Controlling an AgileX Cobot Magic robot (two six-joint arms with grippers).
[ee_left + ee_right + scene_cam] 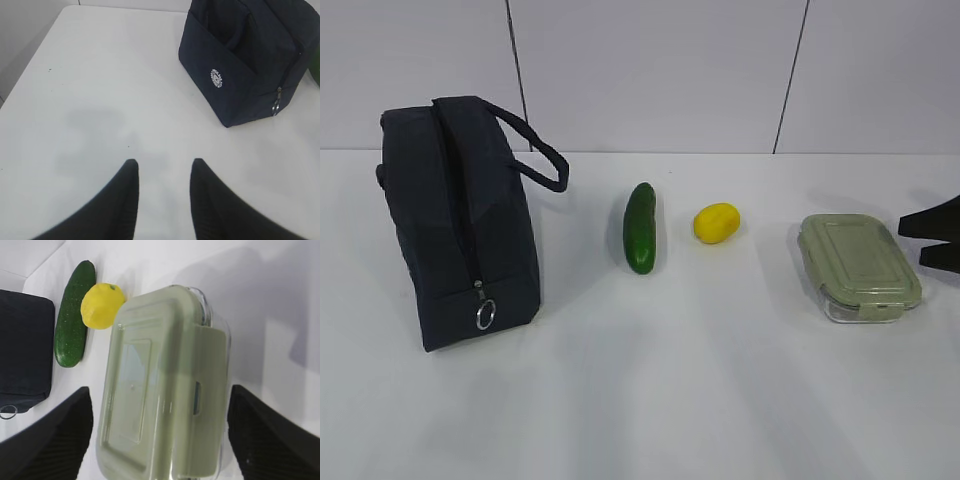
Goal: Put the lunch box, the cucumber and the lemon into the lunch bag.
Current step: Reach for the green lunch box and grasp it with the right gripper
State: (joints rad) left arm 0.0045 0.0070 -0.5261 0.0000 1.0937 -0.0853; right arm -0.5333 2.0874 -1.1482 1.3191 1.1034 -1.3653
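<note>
Right gripper [160, 435], jaws wide apart, is just short of the box [165, 385]; left gripper [162, 200], jaws partly apart, empty, hovers over the tabletop [100, 100].

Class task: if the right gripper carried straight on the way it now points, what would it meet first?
Most likely the lunch box: the open right gripper points at its sage-green lid, fingers still short of it. How far off it hangs is unclear.

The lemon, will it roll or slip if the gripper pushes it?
The lemon is a smooth oval lying loose on the flat table, so a push would probably roll it. Its rounded skin may slip between fingers. It looks light.
</note>
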